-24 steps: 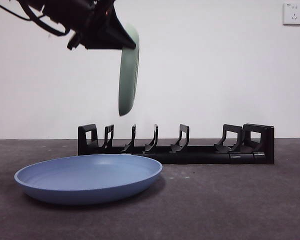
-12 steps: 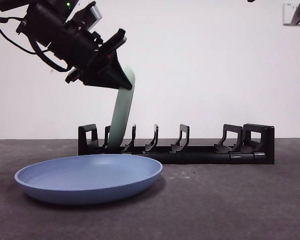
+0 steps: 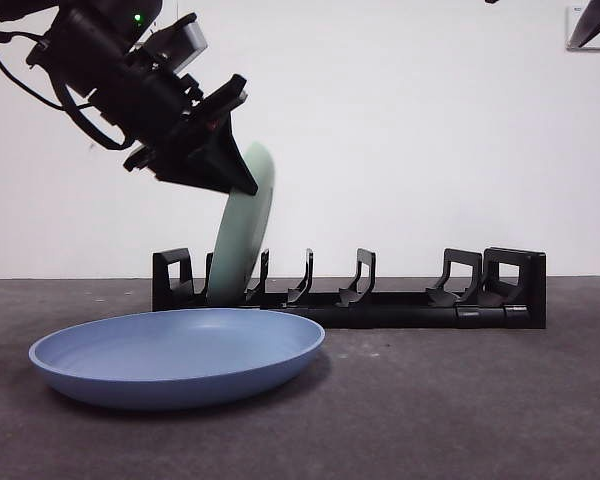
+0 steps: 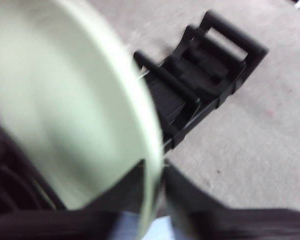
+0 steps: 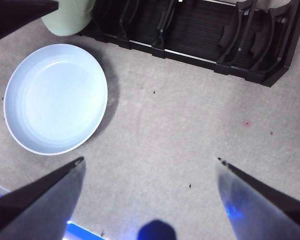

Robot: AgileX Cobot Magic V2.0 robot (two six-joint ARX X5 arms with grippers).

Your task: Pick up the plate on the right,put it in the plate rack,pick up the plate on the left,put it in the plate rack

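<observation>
Two plates are visible. Nearest the front camera, the blue plate point(image 3: 177, 356) lies flat on the dark table point(image 3: 460, 410), shallow, round and plain, with a raised rim; the right wrist view shows its pale blue inside point(image 5: 56, 98), with nothing in it. Behind it, the green plate point(image 3: 239, 236) stands on edge, tilted, its lower rim down among the dividers near one end of the plate rack point(image 3: 350, 290). This plate is pale mint green, smooth and unpatterned. The left gripper point(image 3: 212, 160) comes in from above and grips the plate's upper rim, its jaws closed on either side of the edge, as the blurred left wrist view confirms point(image 4: 152, 187). The plate rack is long, low and black, with a row of upright hooked dividers and boxy end pieces, set parallel to the white wall point(image 3: 420, 130). The right gripper point(image 5: 150, 172) hangs high above the table, jaws spread wide apart, holding nothing.
</observation>
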